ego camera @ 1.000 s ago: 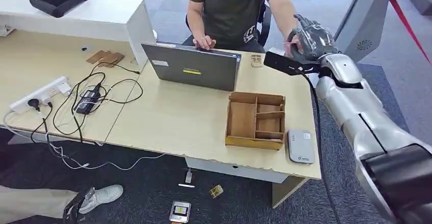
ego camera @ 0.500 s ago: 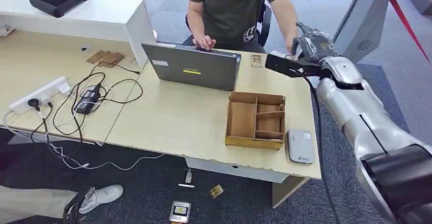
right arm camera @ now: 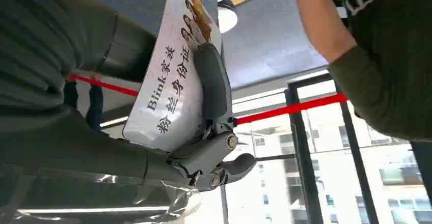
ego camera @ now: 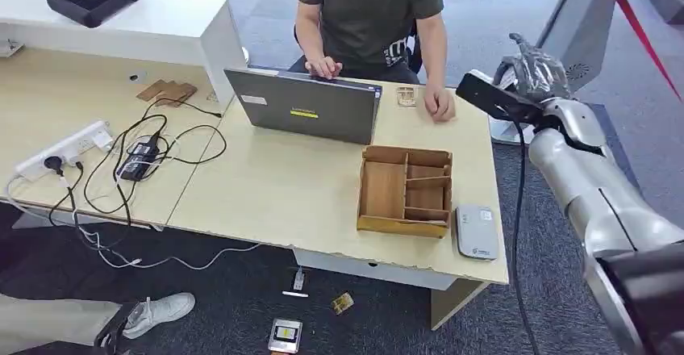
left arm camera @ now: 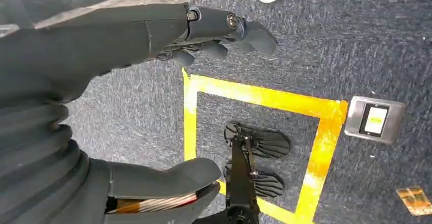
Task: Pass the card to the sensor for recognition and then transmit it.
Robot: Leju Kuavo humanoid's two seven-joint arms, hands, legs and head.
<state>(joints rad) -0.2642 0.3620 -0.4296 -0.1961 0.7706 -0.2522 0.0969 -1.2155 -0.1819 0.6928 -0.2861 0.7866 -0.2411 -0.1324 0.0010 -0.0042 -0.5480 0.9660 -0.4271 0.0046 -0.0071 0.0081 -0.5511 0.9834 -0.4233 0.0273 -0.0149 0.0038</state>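
My right hand (ego camera: 536, 68) is raised off the table's far right corner, fingers half closed and a white card in them; in the right wrist view its thumb (right arm camera: 212, 84) and fingers (right arm camera: 224, 164) hold the card. A person's hand (ego camera: 440, 103) rests on the table just left of it. A small pale card-like item (ego camera: 406, 95) lies just right of the laptop. The grey sensor pad (ego camera: 476, 231) lies at the near right table edge. My left hand (left arm camera: 102, 46) hangs over the carpet, holding nothing.
A wooden compartment box (ego camera: 405, 191) stands left of the sensor. A grey laptop (ego camera: 305, 106) sits in front of the seated person (ego camera: 367, 12). Cables and a power strip (ego camera: 64, 149) lie on the left table. A white display stand (ego camera: 593, 16) rises behind my right hand.
My right hand has drawn back to the right, away from the table. The person's hand, which met it earlier, has dropped to the tabletop.
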